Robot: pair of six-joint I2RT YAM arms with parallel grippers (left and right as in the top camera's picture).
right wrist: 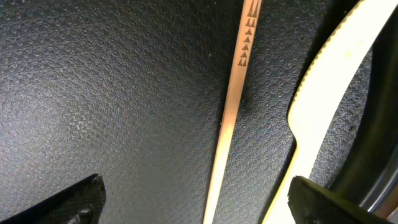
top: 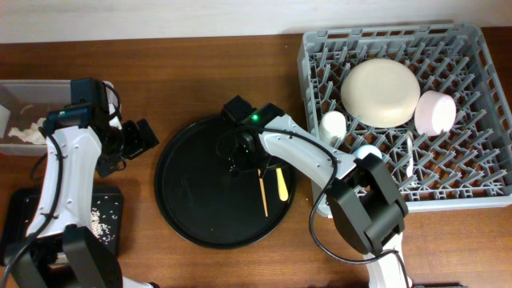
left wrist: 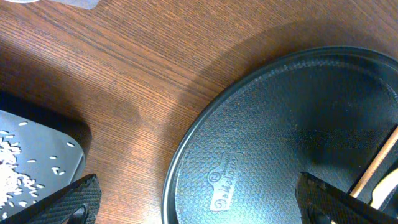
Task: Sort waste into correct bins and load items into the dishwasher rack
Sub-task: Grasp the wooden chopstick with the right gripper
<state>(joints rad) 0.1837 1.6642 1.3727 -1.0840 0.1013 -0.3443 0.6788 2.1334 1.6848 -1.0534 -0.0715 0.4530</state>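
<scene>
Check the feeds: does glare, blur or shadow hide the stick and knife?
Overhead: even light, sharp, stick and knife clear. Right wrist: both crisp, stick casting a narrow shadow on the round tray. Left wrist: soft sheen on the table.

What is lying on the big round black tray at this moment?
A thin wooden stick and a yellow knife lie side by side on the round black tray. The right gripper, open over it, hides a patch of tray in the overhead view.
</scene>
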